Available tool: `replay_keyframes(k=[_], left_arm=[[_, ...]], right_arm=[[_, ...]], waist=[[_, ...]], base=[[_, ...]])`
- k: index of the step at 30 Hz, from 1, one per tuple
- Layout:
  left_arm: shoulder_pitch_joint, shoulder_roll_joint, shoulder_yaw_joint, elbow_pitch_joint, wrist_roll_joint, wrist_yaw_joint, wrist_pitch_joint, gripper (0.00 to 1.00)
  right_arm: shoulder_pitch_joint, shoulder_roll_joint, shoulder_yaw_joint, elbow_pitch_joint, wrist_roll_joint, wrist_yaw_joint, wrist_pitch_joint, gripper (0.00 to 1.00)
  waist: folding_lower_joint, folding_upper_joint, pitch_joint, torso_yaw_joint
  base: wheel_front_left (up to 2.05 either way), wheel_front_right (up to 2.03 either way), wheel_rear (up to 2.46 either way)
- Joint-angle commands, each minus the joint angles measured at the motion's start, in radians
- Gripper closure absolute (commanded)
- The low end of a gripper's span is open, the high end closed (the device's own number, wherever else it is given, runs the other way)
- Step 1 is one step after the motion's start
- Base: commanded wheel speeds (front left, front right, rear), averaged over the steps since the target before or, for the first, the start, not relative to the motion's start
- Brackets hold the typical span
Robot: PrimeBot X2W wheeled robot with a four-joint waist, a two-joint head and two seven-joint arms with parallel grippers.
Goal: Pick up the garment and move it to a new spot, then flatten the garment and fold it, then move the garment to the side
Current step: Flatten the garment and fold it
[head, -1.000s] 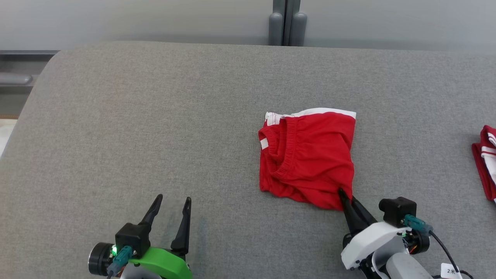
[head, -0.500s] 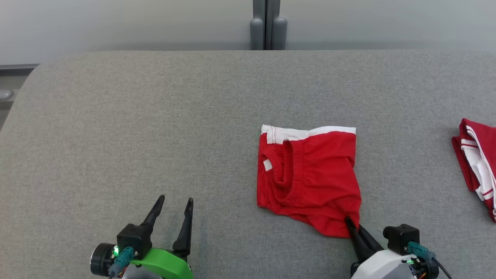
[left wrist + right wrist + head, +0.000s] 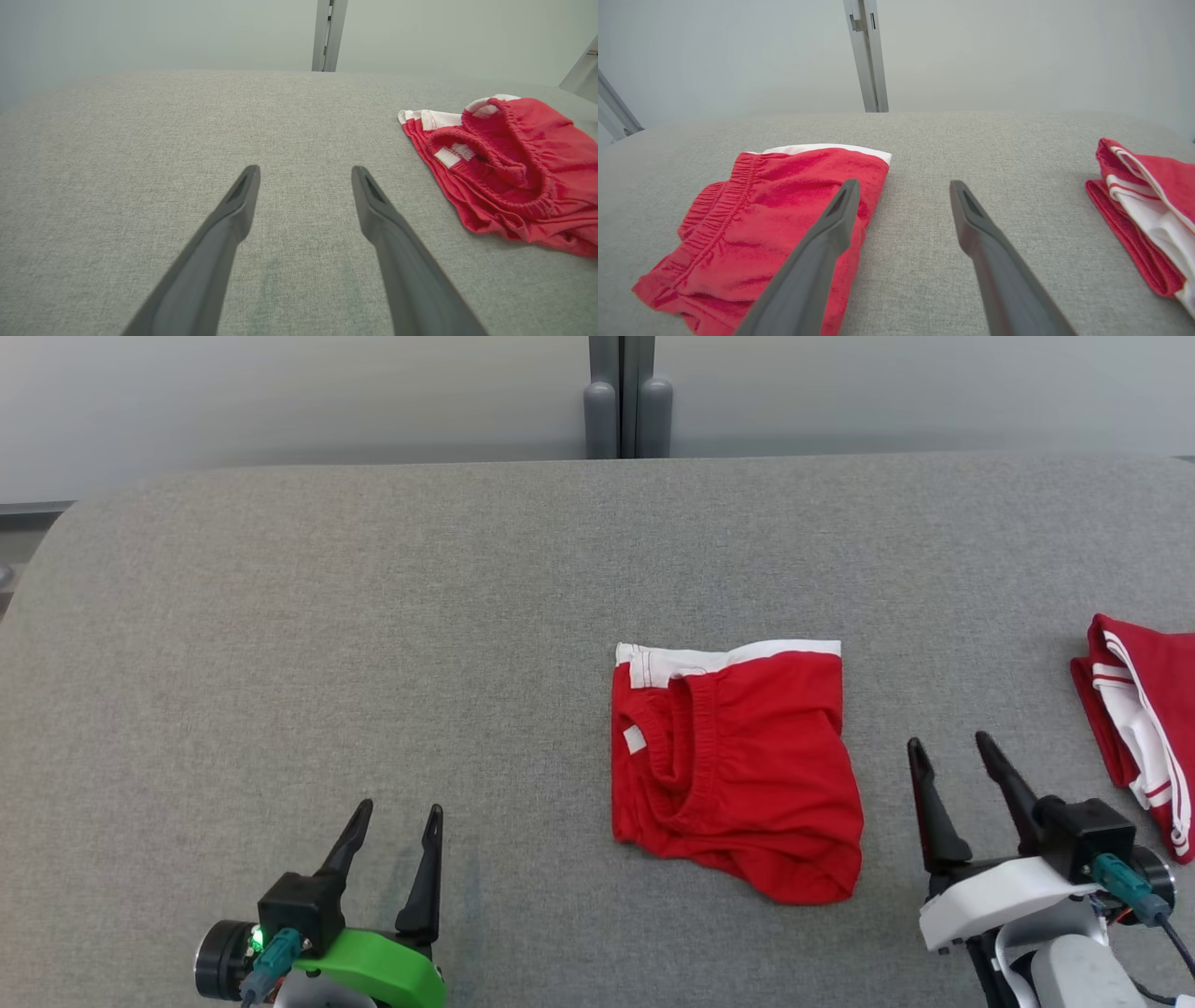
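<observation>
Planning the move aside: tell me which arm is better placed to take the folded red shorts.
Right, likely. The right tool stands open close beside the folded red fabric shorts with white trim; the left tool, also open, sits farther off across the grey cloth surface.

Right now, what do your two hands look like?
Both have two long, pointed black fingers. The left gripper has a green wrist and a teal plug. The right gripper has a white wrist, a teal plug and a black cable.

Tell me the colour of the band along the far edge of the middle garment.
White band on the red garment; clearest in the head view.
</observation>
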Motion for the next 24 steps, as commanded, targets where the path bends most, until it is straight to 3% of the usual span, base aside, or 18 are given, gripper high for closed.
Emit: replay_keyframes(k=[1, 11, 24], left_arm=[[0.002, -0.001, 0.009, -0.007, 0.007, -0.003, -0.002, 0.0], [0.019, -0.008, 0.02, -0.027, 0.031, -0.003, -0.002, 0.0], [-0.014, -0.005, -0.006, -0.018, 0.007, -0.003, -0.002, 0.0]], right_arm=[[-0.008, -0.005, -0.018, -0.022, -0.013, -0.001, -0.002, 0.0], [0.019, -0.005, -0.024, -0.009, -0.042, -0.001, -0.002, 0.0], [-0.107, -0.004, 0.104, 0.035, -0.088, -0.001, -0.002, 0.0]], waist=[[0.0, 0.0, -0.001, -0.001], [0.0, 0.0, -0.008, 0.002], [0.0, 0.0, 0.03, 0.045]], base=[[0.0, 0.0, 0.0], [0.0, 0.0, 0.0], [0.0, 0.0, 0.0]])
